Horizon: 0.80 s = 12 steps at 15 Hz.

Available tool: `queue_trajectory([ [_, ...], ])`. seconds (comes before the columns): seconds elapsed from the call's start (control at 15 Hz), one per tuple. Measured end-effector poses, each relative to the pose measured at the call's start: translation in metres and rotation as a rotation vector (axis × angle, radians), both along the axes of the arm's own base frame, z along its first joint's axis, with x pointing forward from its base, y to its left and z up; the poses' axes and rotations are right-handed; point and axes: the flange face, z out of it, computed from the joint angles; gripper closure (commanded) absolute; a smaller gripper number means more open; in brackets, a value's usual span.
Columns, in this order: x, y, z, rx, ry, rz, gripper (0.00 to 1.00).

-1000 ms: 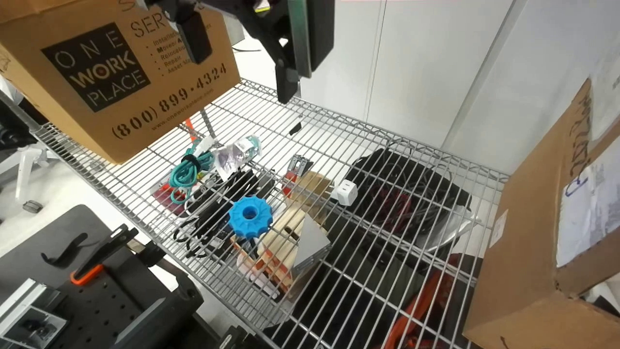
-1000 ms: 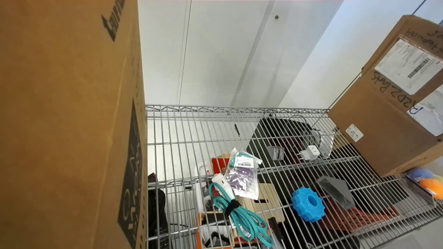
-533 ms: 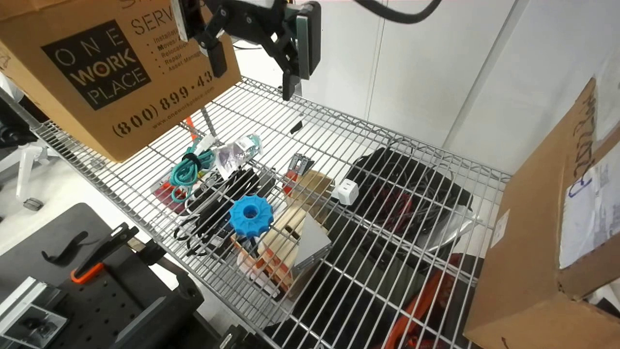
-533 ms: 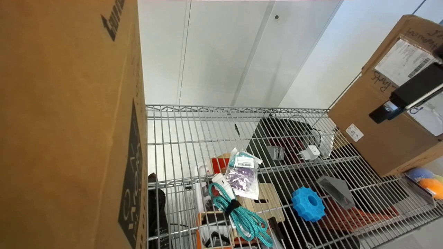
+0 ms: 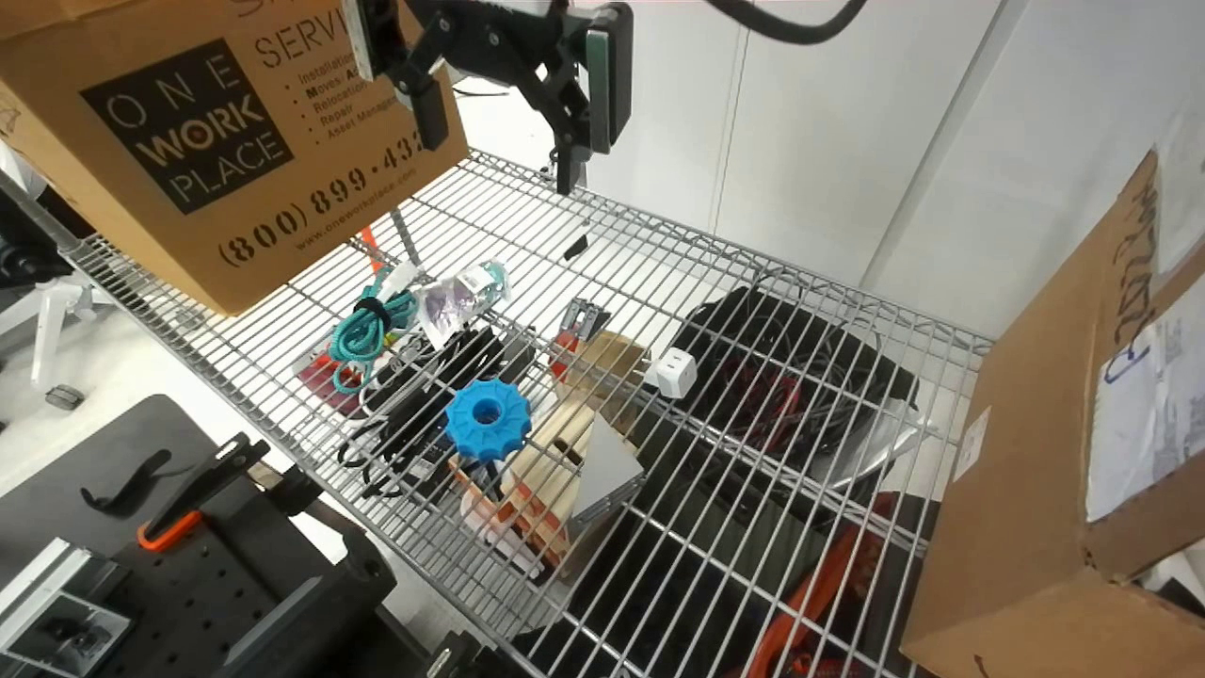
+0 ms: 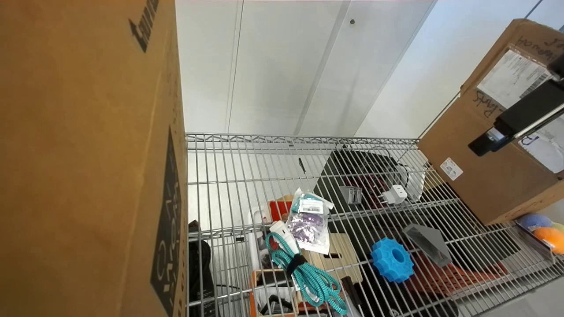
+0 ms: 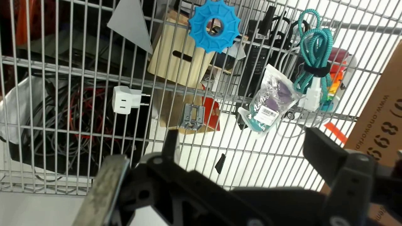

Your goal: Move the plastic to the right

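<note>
A clear plastic bag with purple and teal contents and a white barcode label (image 7: 271, 100) lies on the wire shelf in the wrist view. It shows in both exterior views (image 5: 461, 299) (image 6: 309, 222). A blue scalloped ring (image 5: 487, 421), possibly plastic, lies on the shelf; it also shows in the wrist view (image 7: 214, 26). My gripper (image 5: 499, 148) is above the shelf near the large box, open and empty. In the wrist view my gripper (image 7: 240, 138) has its fingers wide apart, with the bag beyond the gap. In an exterior view only part of a finger (image 6: 498, 127) shows.
A teal cord bundle (image 6: 315, 279) lies beside the bag. A white plug adapter (image 5: 673, 374), a grey wedge (image 6: 427, 243) and a small grey bracket (image 7: 192, 116) lie on the wire shelf (image 5: 527, 221). Large cardboard boxes (image 5: 216, 151) (image 6: 489, 163) stand at both ends.
My gripper has moved within an exterior view and has come into view at the right edge of an exterior view. It stays open. The things on the shelf have not moved.
</note>
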Motion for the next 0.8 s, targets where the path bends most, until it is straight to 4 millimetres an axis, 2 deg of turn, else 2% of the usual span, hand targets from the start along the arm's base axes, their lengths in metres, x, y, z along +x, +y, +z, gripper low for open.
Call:
queue_trajectory([
  [0.33,0.007,0.009,-0.018,0.003,0.023,0.03,0.0],
  [0.8,0.045,0.047,-0.08,0.028,0.079,0.116,0.0],
])
